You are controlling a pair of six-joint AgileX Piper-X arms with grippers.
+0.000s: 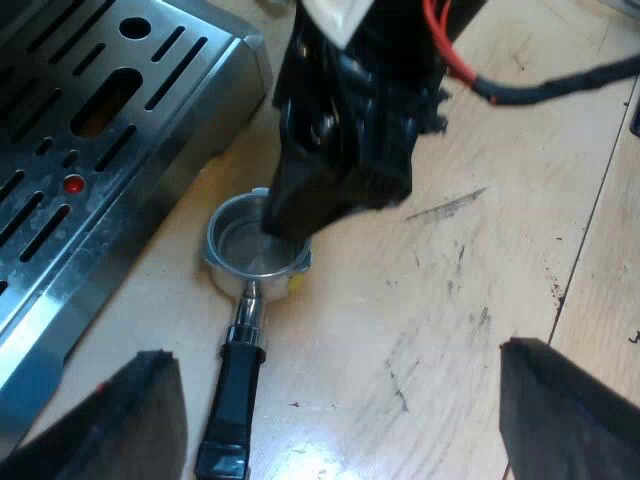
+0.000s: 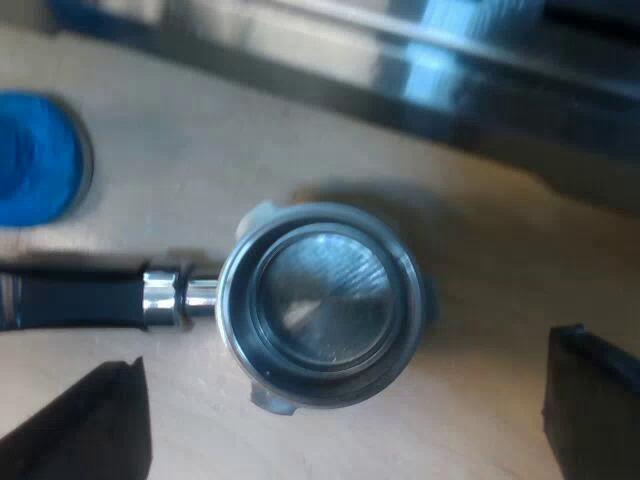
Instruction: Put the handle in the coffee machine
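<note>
- Your left wrist view takes in the espresso machine's slotted drip tray (image 1: 90, 150); your right wrist view gives you a blue tamper (image 2: 35, 160).
- The holder (image 2: 320, 305) lies flat beside the machine, its basket between your right gripper's (image 2: 345, 350) spread fingers, touching neither.
- Your left gripper (image 1: 335, 350) is spread too, with the handle near one finger.
- The table (image 1: 450, 290) is pale, scuffed wood.

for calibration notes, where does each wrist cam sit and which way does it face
Right wrist view: rides the right arm, facing straight down on the metal holder; open right gripper straddles it, blue tamper and espresso machine nearby.
Left wrist view: rides the left arm, looking down at the table by the machine's drip tray; open left gripper shows, right gripper over the holder.
Shared: the holder and the machine.
</note>
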